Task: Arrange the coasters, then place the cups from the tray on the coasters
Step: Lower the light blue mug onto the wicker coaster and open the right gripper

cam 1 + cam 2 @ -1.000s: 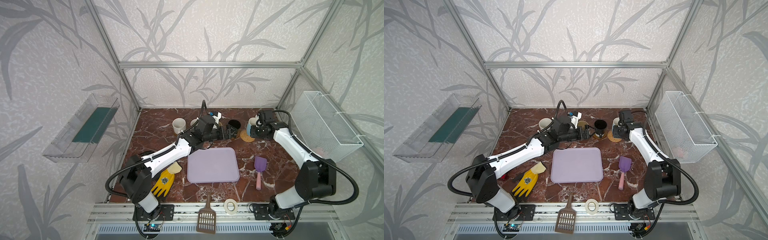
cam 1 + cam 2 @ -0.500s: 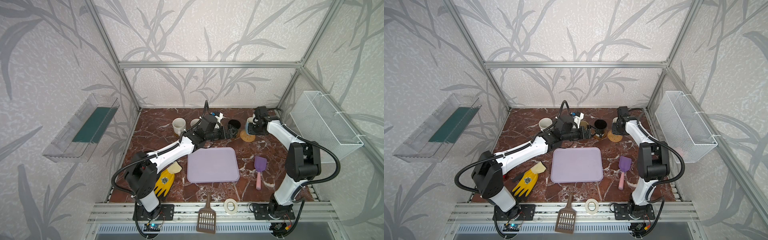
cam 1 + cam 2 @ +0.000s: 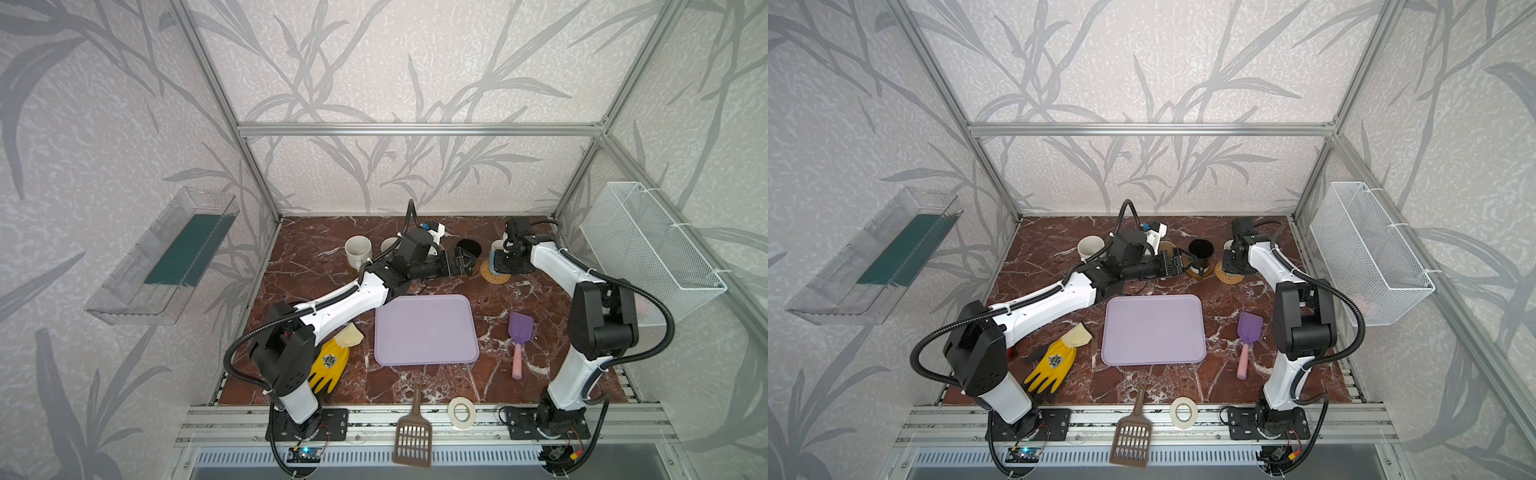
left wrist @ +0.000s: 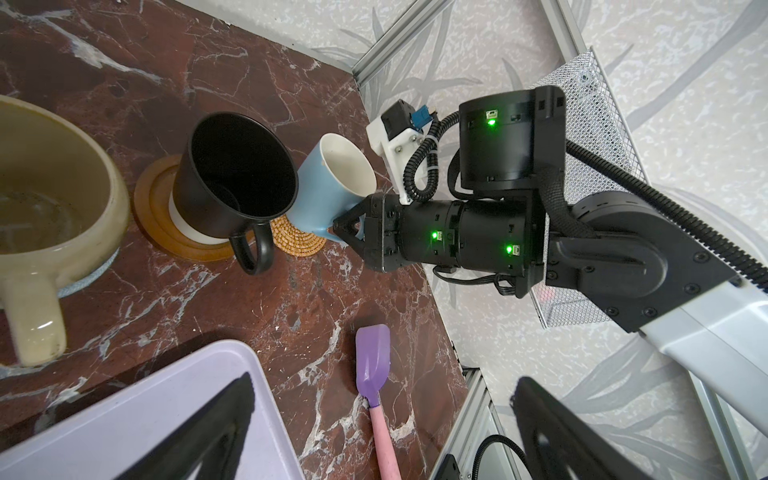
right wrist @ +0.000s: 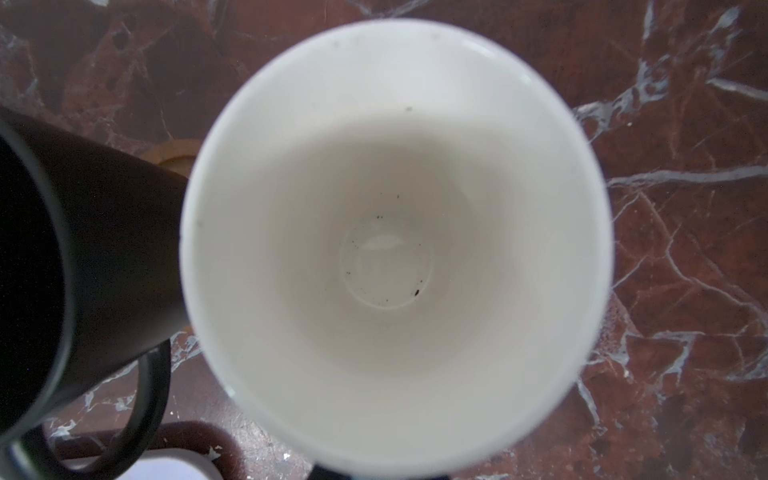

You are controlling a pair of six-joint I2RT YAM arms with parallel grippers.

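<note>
Left jaws spread wide and holding nothing, their dark fingers well apart; right jaws closed on the handle of the light blue mug. This glossy, white-lined mug sits over the tan rattan coaster, a coiled round disc; whether its base rests fully on it cannot be told. Between the two sets of jaws stands the matte black mug on a smooth amber coaster with a raised rim. Its loop handle points toward the arm bases, and its wall is just beside the blue mug. Behind the left jaws, the glazed beige mug sits on the grey-blue woven coaster, with the off-white mug farther along the red-brown marbled table. The tray, a flat lavender plastic rectangle with rounded corners, lies on the arm-base side of both jaws. A purple scoop with a pink handle lies beside it.
</note>
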